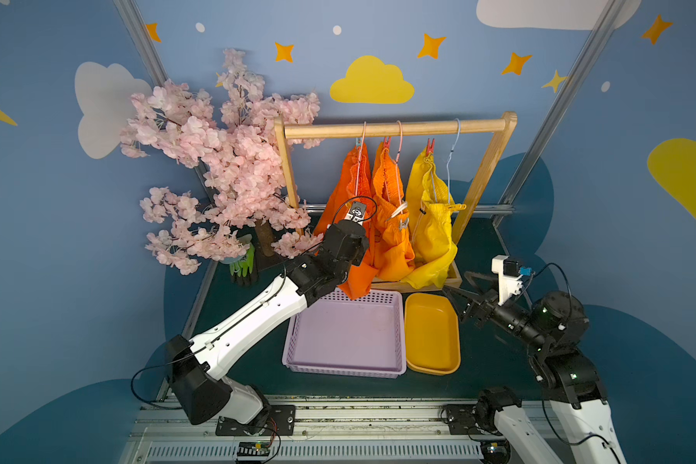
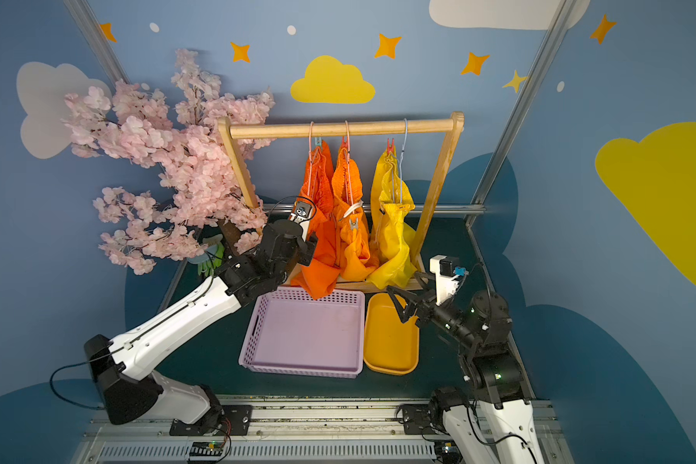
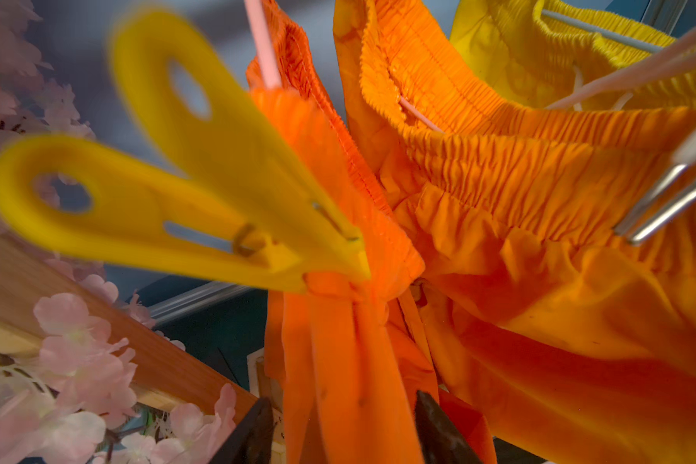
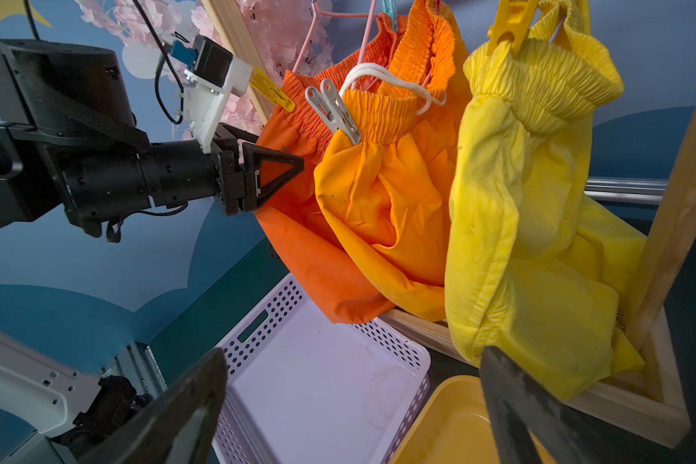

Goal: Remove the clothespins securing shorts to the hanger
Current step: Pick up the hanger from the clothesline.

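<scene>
Three shorts hang on hangers from the wooden rail [image 1: 394, 128]: orange [image 1: 346, 193], lighter orange [image 1: 394, 241], yellow [image 1: 430, 237]. A yellow clothespin [image 3: 218, 225] bites the left orange waistband, close above my left gripper [image 3: 346, 432]. Its jaws stand partly apart astride the hanging orange cloth, with a gap beside one fingertip [image 3: 258, 426]. A grey clothespin [image 4: 332, 110] clips the middle pair. Teal [image 1: 358, 142] and red [image 1: 386, 142] clothespins sit near the hooks, and another red one [image 1: 430, 145] tops the yellow pair. My right gripper [image 1: 455, 281] hangs open and empty by the rack's base.
A lilac perforated basket [image 1: 342, 333] and a yellow tray [image 1: 430, 333] lie in front of the rack. A pink blossom tree [image 1: 218, 160] crowds the left arm's side, with green gloves [image 1: 244, 263] under it. The rack's wooden posts [image 1: 485, 176] flank the shorts.
</scene>
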`<action>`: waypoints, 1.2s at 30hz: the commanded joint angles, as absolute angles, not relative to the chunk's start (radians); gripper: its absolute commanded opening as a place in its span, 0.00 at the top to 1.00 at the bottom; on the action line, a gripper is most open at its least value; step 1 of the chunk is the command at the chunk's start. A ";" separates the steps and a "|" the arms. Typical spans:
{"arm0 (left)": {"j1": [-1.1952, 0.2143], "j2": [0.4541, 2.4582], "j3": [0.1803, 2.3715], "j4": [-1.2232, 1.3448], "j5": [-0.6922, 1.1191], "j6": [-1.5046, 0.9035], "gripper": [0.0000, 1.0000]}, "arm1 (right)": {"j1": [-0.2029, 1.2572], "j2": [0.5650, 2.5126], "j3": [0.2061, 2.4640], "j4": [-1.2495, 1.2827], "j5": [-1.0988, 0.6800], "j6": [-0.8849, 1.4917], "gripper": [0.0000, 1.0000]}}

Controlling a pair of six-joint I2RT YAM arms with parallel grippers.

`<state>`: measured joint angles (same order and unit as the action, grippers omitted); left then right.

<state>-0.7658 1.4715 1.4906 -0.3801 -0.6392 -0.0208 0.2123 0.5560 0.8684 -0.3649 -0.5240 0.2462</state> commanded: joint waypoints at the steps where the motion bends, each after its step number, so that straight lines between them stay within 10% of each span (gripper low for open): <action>1: -0.752 1.465 1.512 -0.402 -0.609 -0.066 0.52 | 0.218 0.552 0.862 -0.379 -0.516 0.237 0.02; 5: -0.744 1.435 1.499 -0.351 -0.592 -0.067 0.96 | 0.218 0.552 0.867 -0.394 -0.513 0.229 0.03; 36: -0.735 1.011 1.039 0.196 -0.390 0.117 0.97 | 0.471 0.428 0.746 -0.253 -0.540 0.275 0.02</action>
<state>-0.7349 1.0592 1.0534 0.0471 -0.4259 0.0826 0.4168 0.4297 0.7593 -0.3023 -0.5800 0.2886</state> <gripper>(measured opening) 0.058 0.976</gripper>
